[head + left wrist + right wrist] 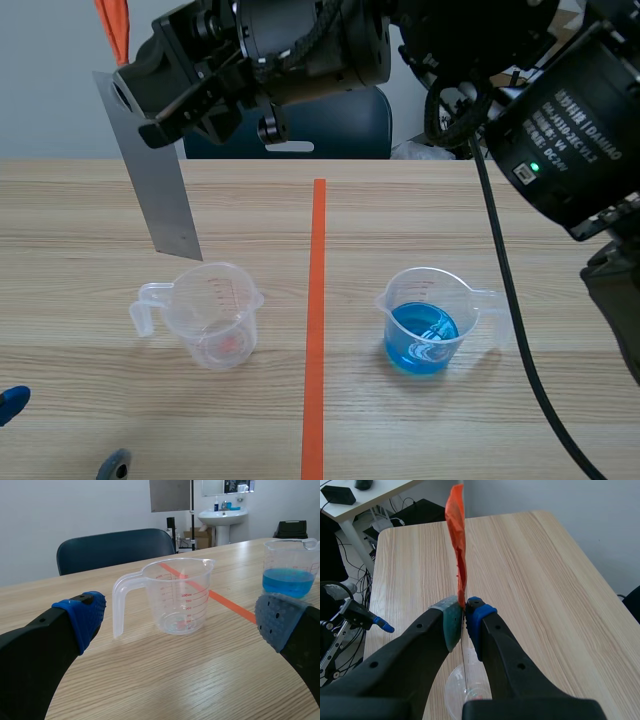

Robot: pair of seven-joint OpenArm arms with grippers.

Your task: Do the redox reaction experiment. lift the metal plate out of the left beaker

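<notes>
Above the left beaker (215, 315) hangs the metal plate (150, 170), clamped in the right pincer (465, 618); left pincer (181, 620) spread.

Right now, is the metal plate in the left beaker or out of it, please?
Out: the metal plate hangs clear above the left beaker.

Two plastic beakers stand on the desk (60, 230): one clear beaker (212, 318) directly under the right gripper (165, 125), one blue-filled beaker (428, 322) off to its side. One metal plate (152, 170) is pinched in that gripper. One chair (345, 125) sits beyond the desk.
</notes>
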